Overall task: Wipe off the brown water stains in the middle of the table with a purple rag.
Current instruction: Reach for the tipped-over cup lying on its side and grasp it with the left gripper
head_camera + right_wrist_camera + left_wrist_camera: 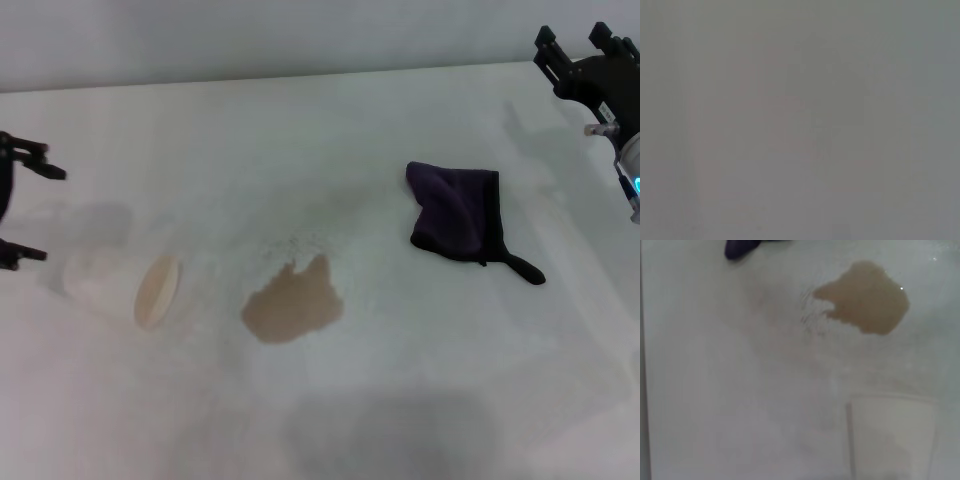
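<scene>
The brown water stains (293,305) lie as one tan blotch in the middle of the white table (330,140). They also show in the left wrist view (865,297). The purple rag (455,210) lies crumpled to the right of the stain, its black loop trailing toward the front right. A corner of it shows in the left wrist view (740,247). My right gripper (578,45) is open and empty, raised at the far right, behind the rag. My left gripper (30,210) is open and empty at the left edge. The right wrist view shows only plain grey surface.
A white paper cup (120,285) lies on its side left of the stain, its mouth facing the stain, close to my left gripper. It also shows in the left wrist view (890,435). A grey shadow falls on the table's front middle.
</scene>
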{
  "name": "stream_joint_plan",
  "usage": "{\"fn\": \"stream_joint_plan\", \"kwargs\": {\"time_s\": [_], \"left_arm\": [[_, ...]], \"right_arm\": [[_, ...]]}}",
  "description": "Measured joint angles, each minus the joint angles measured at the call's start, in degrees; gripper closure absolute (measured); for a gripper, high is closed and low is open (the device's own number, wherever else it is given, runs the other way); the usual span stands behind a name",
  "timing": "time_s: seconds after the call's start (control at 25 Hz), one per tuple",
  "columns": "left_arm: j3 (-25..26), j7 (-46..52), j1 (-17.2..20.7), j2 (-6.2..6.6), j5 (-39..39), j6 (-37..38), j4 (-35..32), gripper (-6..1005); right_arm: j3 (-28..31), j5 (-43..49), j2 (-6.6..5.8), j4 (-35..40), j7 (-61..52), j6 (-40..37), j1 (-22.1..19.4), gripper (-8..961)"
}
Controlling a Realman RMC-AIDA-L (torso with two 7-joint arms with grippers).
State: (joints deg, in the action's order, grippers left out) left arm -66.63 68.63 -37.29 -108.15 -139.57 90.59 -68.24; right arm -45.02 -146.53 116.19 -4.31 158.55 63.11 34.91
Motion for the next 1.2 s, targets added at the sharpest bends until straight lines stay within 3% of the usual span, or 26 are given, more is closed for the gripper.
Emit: {"fn": "stream_joint_plan", "kwargs": {"time_s": [0.4,1.2], "left_arm": [[-4.3,-0.6,-3.2,-1.11,0.0,-0.2,5.6,112],[-4.4,-3.2,-2.8,-4.12,-2.6,-4.3,9.9,111]], "right_arm": [[1.3,-0.1,0.00,0.2,0.0,-0.1,-0.5,186],[1.4,-0.1,0.00,0.1,0.0,-0.2,-0.5,187]]}}
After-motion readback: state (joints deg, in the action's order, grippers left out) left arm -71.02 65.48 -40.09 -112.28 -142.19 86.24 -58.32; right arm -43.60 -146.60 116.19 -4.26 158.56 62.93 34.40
